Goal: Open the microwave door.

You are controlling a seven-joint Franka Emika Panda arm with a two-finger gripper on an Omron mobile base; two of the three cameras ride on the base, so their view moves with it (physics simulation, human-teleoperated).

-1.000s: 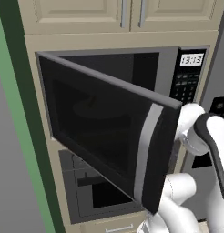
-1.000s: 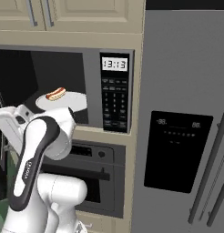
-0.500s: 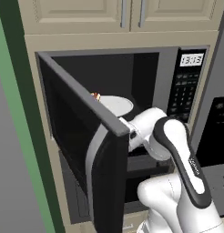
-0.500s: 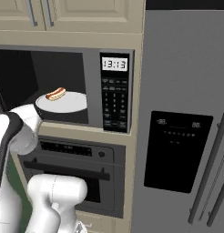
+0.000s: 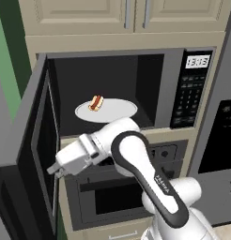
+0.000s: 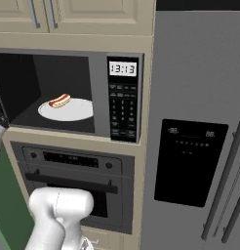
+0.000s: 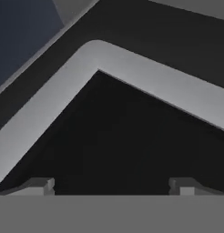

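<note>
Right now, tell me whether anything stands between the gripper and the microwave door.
Nothing visible does. In the left base view the gripper sits right against the inner face of the microwave door, which is swung wide open. In the hand view the fingers are spread apart with only the door's dark panel in front of them.

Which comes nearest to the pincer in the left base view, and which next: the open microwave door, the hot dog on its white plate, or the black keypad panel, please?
1. Dark grey microwave door, swung open beside the pincer, at its left.
2. Hot dog on the round white plate, up inside the cavity.
3. Black keypad panel, far right.
</note>
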